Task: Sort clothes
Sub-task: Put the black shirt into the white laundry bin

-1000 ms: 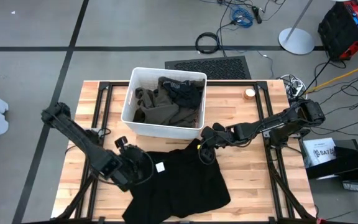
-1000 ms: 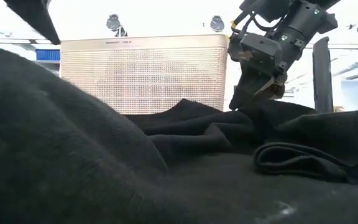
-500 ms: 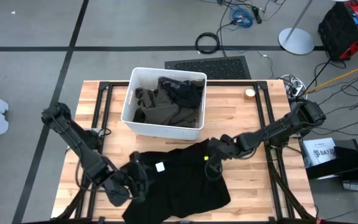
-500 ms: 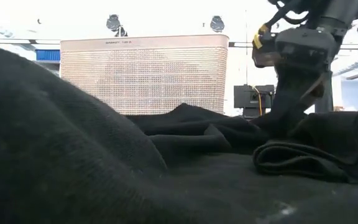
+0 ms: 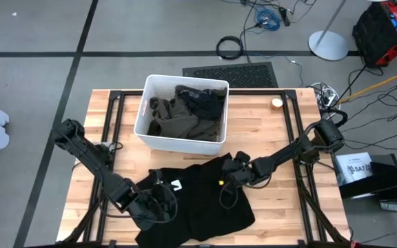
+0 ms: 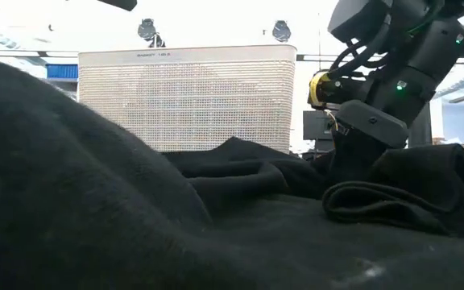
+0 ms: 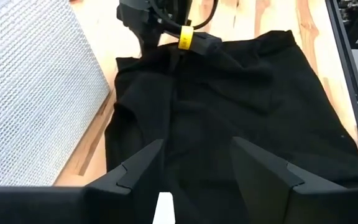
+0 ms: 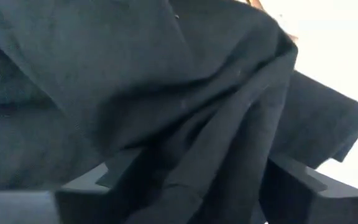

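Note:
A black garment (image 5: 198,200) lies spread on the near half of the wooden table, with a white tag (image 5: 178,184) on its left part. My left gripper (image 5: 163,207) hangs open well above the garment beside that tag (image 7: 165,208), touching nothing. My right gripper (image 5: 231,178) stands open at the garment's far right part, its fingers on either side of a raised fold (image 8: 229,124). More dark olive and black clothes (image 5: 185,114) lie heaped in the white bin (image 5: 147,103) at the far middle. My right gripper comes slanting down from the table's right at the garment's far right part. A raised fold (image 8: 216,143) of several layers lies between its open fingers (image 8: 107,177), resting slack on the table. The cloth hides the fingertips, and whether they press on it I cannot tell.
The bin's wall (image 6: 188,97) stands close behind the garment. A small round object (image 5: 276,103) sits at the far right. Black frame rails (image 5: 300,158) run across the tabletop. Bare wood (image 5: 281,207) shows to the garment's right.
My left gripper has swung toward the table's near edge and then rightward over the garment's left part, tipping as it went. My right gripper has sunk toward the near edge, down into the folds at the garment's far right.

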Robot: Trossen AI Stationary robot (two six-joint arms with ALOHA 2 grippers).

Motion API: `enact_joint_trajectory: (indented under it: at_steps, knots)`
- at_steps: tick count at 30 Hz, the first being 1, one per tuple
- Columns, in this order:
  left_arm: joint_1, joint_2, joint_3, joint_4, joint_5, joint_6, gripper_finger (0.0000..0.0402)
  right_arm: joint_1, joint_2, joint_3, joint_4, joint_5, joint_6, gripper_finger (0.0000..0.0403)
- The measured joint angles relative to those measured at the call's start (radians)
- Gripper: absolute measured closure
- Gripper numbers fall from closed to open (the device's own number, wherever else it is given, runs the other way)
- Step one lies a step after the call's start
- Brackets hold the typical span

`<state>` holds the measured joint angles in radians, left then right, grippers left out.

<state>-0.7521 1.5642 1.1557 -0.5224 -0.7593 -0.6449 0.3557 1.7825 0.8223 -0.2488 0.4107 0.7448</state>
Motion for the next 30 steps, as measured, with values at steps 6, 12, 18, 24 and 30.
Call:
enact_joint_trajectory:
  at_steps: [6,12,18,24,30]
  knots:
    - [0.000,0.000,0.000,0.000,0.000,-0.001,0.0205,0.039,-0.019,0.000,-0.116,0.011,0.048,0.0267]
    - [-0.001,0.000,0.000,-0.001,0.001,-0.001,0.0205,0.096,-0.117,-0.008,-0.400,-0.075,0.089,0.0388]
    - [-0.001,0.000,0.000,-0.001,0.001,-0.002,0.0205,0.172,-0.251,-0.015,-0.734,-0.113,0.284,0.0396]
    - [-0.001,0.000,0.000,-0.001,0.001,-0.002,0.0205,0.204,-0.380,-0.014,-0.726,-0.170,0.377,0.0399]
    - [-0.001,-0.001,0.000,-0.001,0.002,-0.002,0.0205,0.203,-0.468,-0.003,-0.496,-0.205,0.370,0.0400]
